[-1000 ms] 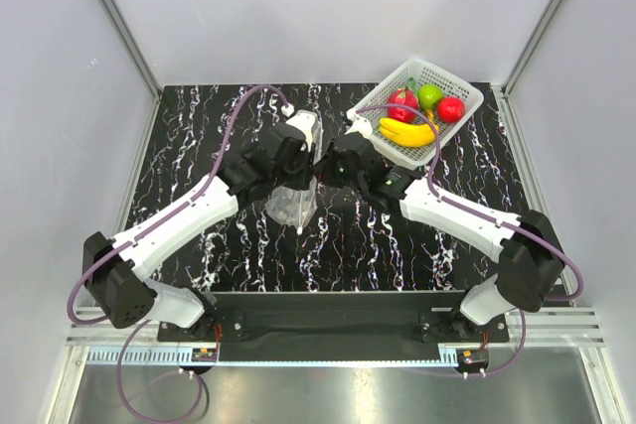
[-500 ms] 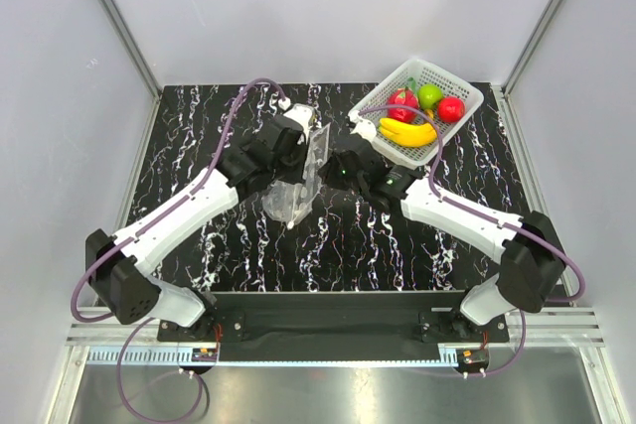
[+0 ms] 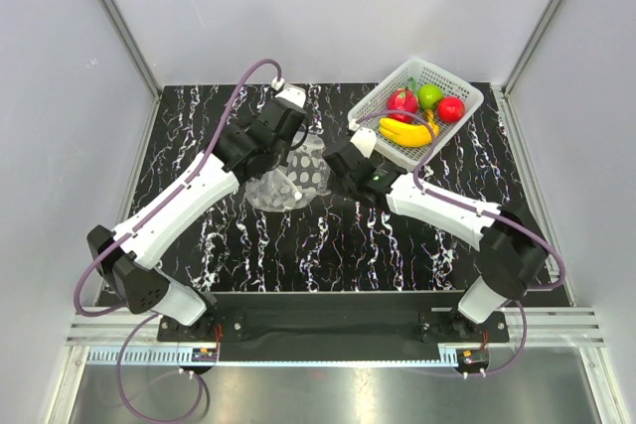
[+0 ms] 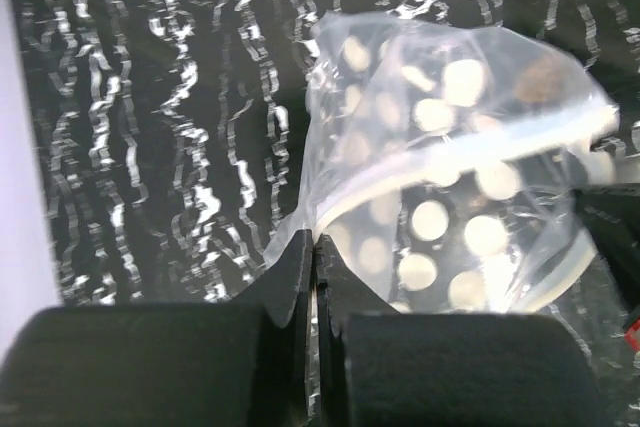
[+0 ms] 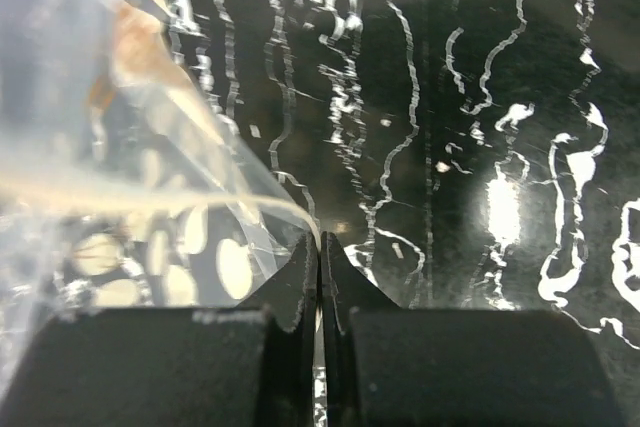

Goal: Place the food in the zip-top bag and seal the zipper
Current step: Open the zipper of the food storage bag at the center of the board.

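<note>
Near the middle of the black marbled table [image 3: 328, 245], your left gripper [image 4: 312, 245] and right gripper [image 5: 320, 245] each clamp an edge of the clear polka-dotted plastic zip-top bag [image 3: 293, 182], apparently to open its mouth; next, fetch the small toy fruits [image 3: 407, 133] from the white perforated basket [image 3: 381, 86].

No words, brands, numbers or signs can be read in any view; the crinkly clear plastic pouch [image 4: 450, 147] bears only white polka dots
</note>
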`<state>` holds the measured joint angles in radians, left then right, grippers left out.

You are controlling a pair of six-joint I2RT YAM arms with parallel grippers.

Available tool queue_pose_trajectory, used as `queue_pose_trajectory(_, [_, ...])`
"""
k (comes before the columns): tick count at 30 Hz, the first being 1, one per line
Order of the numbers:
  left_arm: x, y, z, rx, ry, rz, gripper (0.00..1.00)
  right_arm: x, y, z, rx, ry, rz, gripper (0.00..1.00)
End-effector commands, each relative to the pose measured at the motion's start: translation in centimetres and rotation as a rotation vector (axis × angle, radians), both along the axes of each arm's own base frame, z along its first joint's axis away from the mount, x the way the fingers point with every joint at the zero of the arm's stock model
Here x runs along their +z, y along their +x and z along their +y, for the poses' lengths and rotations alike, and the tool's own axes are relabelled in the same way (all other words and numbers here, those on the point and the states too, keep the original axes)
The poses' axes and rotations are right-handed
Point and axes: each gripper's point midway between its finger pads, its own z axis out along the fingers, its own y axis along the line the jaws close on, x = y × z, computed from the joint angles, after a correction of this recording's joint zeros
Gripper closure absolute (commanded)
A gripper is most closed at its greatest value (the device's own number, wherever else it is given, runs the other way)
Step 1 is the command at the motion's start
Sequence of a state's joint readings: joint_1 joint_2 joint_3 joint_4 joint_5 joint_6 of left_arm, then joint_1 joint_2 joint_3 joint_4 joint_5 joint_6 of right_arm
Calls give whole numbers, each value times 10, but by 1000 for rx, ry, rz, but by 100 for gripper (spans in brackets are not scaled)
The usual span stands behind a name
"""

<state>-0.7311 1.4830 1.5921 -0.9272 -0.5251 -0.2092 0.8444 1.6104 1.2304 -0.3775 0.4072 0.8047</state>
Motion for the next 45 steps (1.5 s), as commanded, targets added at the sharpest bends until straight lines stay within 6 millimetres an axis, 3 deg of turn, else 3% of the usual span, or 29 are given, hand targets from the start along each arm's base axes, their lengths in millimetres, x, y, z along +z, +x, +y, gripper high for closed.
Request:
queue_pose_trajectory(1, [25, 1, 25, 49, 101, -53, 100, -2, 8, -10, -68, -68, -11, 100])
queue_pose_trajectory(5, [28, 1, 40, 90, 176, -70, 100, -10, 5, -11, -62, -49, -18, 100])
queue_pose_trajectory(11, [12, 6, 37, 64, 219, -41, 100, -10, 4, -9, -22, -62, -19, 100])
queue_pose_trajectory(14, [6, 4, 14, -51, 123, -24, 100, -6, 3, 0, 40, -42, -42, 100])
queue_pose_trajectory(15, [15, 6, 10, -64, 78, -61, 100, -2, 0, 6, 77, -16, -45, 100])
queue_pose_trajectory(17, [14, 5, 5, -87, 28, -71, 100, 0, -1, 10, 102, 9, -61, 97])
queue_pose_trajectory(21, [24, 5, 9, -33, -56, -133, 100, 6, -4, 17, 140, 52, -79, 92])
queue_pose_trajectory(24, [20, 4, 10, -40, -68, -155, 100, 3, -6, 22, 167, 60, -75, 88])
queue_pose_trajectory(31, [-4, -2, -1, -103, -129, -149, 100, 7, -11, 25, 219, 73, -93, 69])
queue_pose_trajectory(39, [-33, -3, -15, -115, -143, -57, 100, 14, -13, 37, 284, 116, -126, 61])
queue_pose_trajectory(45, [-41, 0, -19, -105, -144, -28, 100, 8, -7, 38, 268, 97, -118, 61])
